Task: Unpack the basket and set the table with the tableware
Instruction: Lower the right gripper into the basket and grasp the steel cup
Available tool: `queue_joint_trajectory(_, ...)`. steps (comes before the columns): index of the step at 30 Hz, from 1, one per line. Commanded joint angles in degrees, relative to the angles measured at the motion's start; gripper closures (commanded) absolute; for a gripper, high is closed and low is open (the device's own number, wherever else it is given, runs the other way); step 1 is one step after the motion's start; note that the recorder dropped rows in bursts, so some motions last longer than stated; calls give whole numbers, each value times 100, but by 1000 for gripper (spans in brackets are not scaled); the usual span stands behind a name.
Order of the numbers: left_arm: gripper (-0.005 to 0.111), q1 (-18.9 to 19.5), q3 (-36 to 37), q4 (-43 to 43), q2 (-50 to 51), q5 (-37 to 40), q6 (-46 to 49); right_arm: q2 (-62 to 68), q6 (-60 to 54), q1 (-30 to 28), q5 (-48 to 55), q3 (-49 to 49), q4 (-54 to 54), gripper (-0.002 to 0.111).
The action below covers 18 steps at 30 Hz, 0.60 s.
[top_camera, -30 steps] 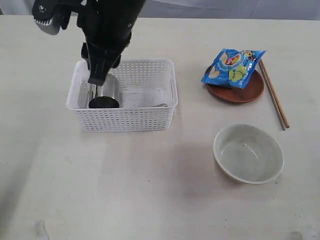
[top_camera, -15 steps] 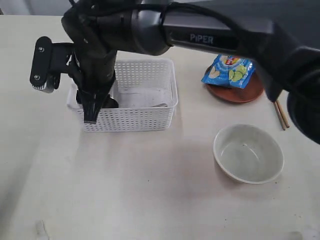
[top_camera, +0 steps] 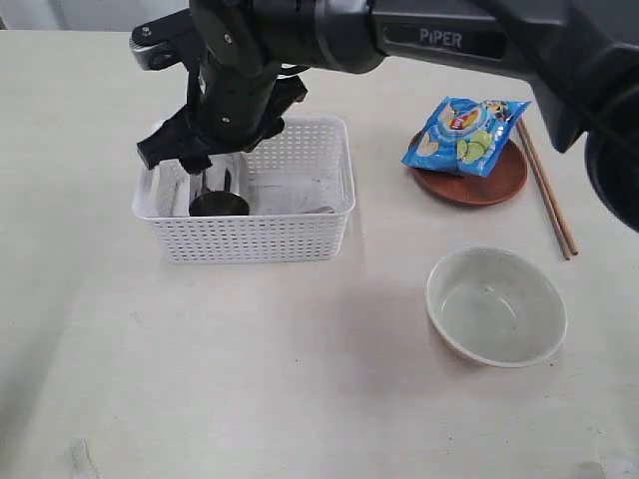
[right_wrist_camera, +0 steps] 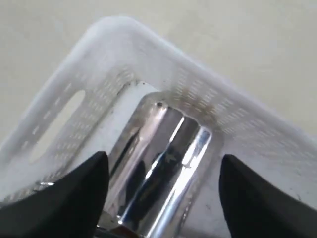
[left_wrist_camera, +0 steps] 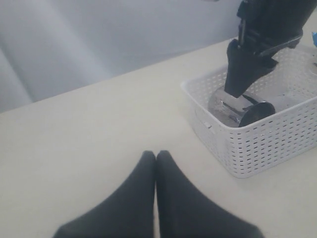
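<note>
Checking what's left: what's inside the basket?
A steel cup lies sideways in the basket, between the open fingers of the right gripper. The arm hides part of the floor.

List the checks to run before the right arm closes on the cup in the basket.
1. Right pincer open: ok, fingers stand either side of the steel cup.
2. Cup reachable: ok, lying on its side in the basket.
3. Left pincer out of the way: ok, shut, apart from the basket.
4. Plate free: not ok, snack bag lies on it.
5. Rest of basket contents: cannot tell, the arm covers part.
</note>
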Motion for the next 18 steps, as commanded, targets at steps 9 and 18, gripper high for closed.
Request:
queue_joint_trajectory(9, 107, -33, 16, -33, 1, 5, -25, -76, 644, -5, 128, -10, 148, 66)
queue_joint_trajectory(18, 107, -33, 16, -33, 1, 5, -25, -76, 768, 34, 186, -10, 57, 10)
